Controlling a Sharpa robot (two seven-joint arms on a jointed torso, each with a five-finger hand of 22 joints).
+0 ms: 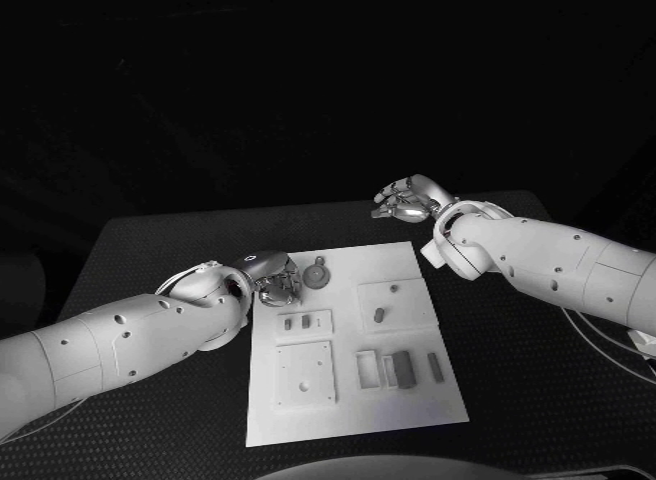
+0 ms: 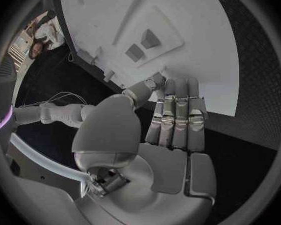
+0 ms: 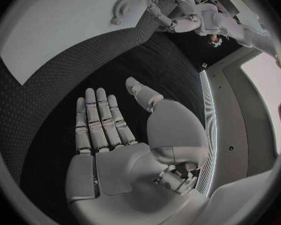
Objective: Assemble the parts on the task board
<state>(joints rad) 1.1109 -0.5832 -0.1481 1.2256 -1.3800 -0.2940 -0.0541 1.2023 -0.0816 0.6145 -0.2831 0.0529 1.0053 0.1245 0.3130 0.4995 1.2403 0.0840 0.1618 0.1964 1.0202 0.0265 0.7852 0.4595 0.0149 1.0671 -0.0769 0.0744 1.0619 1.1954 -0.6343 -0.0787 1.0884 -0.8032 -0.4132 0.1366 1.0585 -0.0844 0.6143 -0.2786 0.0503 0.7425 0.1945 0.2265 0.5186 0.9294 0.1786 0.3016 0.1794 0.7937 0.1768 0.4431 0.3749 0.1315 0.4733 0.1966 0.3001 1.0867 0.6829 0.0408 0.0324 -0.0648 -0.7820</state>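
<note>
board first: the flat white rectangular task board lies in the middle of the black textured table, its long side running away from the robot, so both arms can reach it from either flank. small grey parts rest on it: a round ring-shaped piece with a tab near the far left corner, a short dark peg on a raised square plate, two small blocks on a low plate, and slim bars in the recesses nearer the robot. none looks seated as a finished assembly, so the work seems to be at or near its start.

the silver left hand sits at the board's left edge, just beside the ring-shaped piece, fingers lying straight and close together and thumb tip closed against the index fingertip, in the left wrist view pinching a small part; it seems to be taking a first part, though whether it touches the board i cannot tell.

the silver right hand hangs over bare table beyond the board's far right corner, well apart from the parts. its fingers are stretched out and slightly spread in the right wrist view, empty, likely kept back to leave the left hand room.
</note>
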